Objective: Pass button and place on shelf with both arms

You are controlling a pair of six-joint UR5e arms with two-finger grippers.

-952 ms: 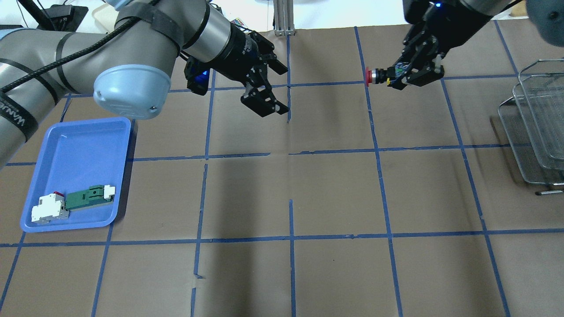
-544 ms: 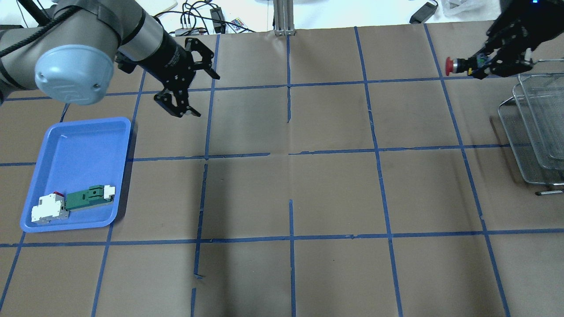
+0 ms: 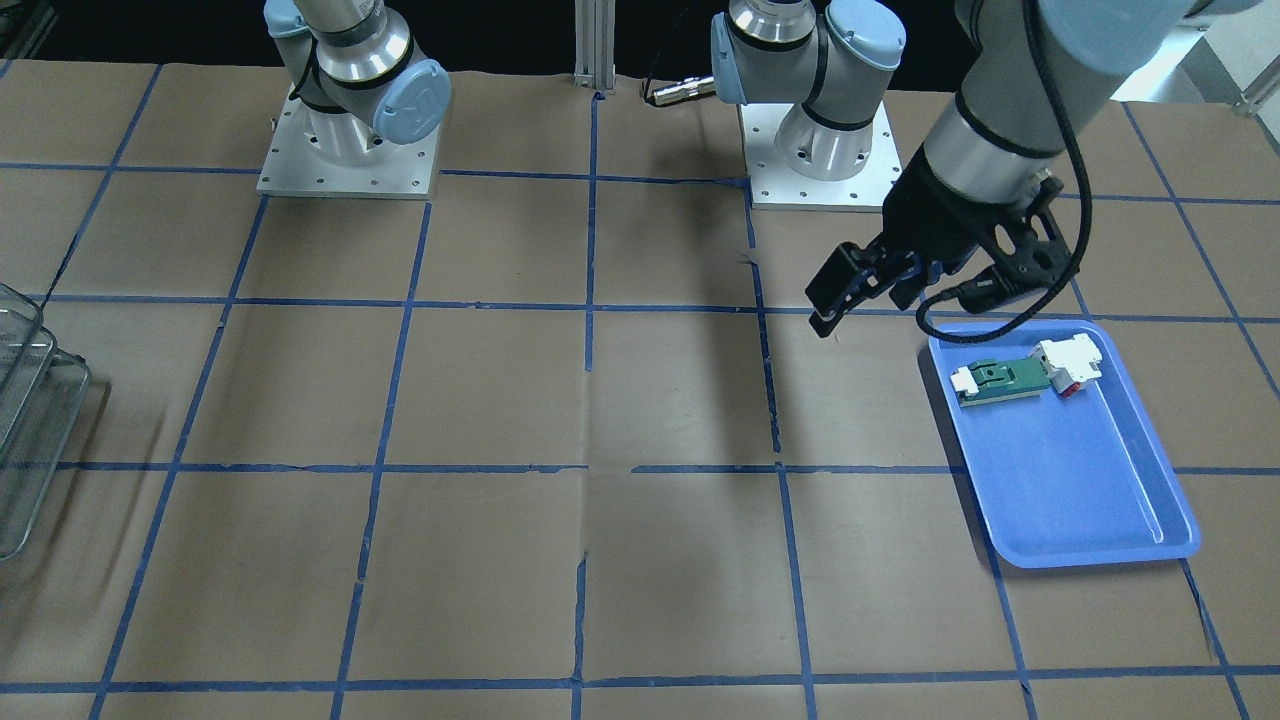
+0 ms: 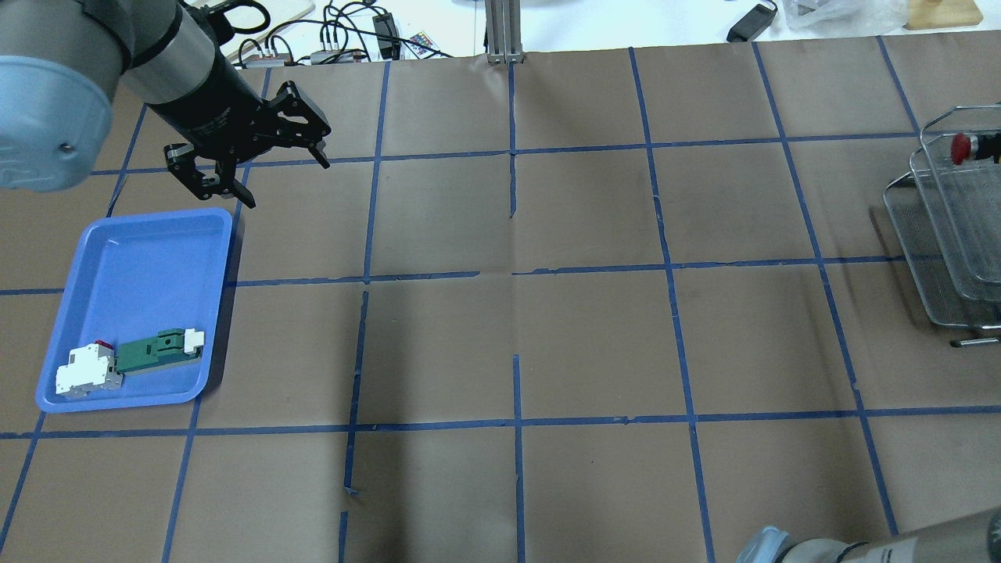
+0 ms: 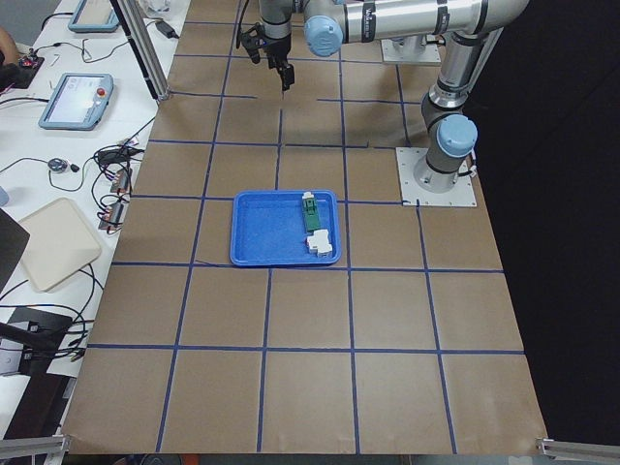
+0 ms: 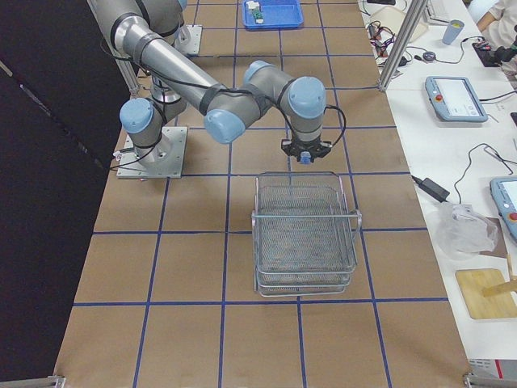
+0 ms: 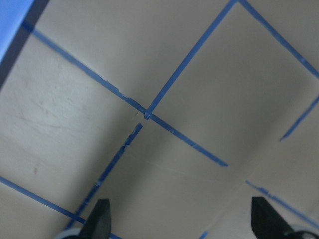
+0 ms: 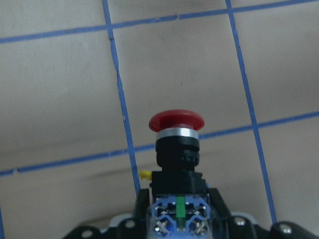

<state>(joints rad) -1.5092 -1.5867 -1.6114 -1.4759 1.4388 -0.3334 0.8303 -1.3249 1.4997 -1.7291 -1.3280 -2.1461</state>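
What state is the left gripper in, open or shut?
Open. In its wrist view the left gripper has fingertips far apart with only bare table between; the overhead view shows them spread too.

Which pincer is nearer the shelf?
Right. The right pincer, gripping the button, is at the rim of the shelf; the left pincer, open, hangs far off beside the blue tray.

The tray point(image 4: 133, 266) lies by the table's point(image 4: 594, 344) left edge; in its end nearest the robot the block point(image 4: 87, 371) and the flat part point(image 4: 160, 349) lie side by side — block outermost. The left gripper point(image 4: 283, 181) hangs beside the tray, toward the table's middle. The shelf point(image 4: 946, 234) stands at the right edge, the button point(image 4: 960, 147) held above its rim.
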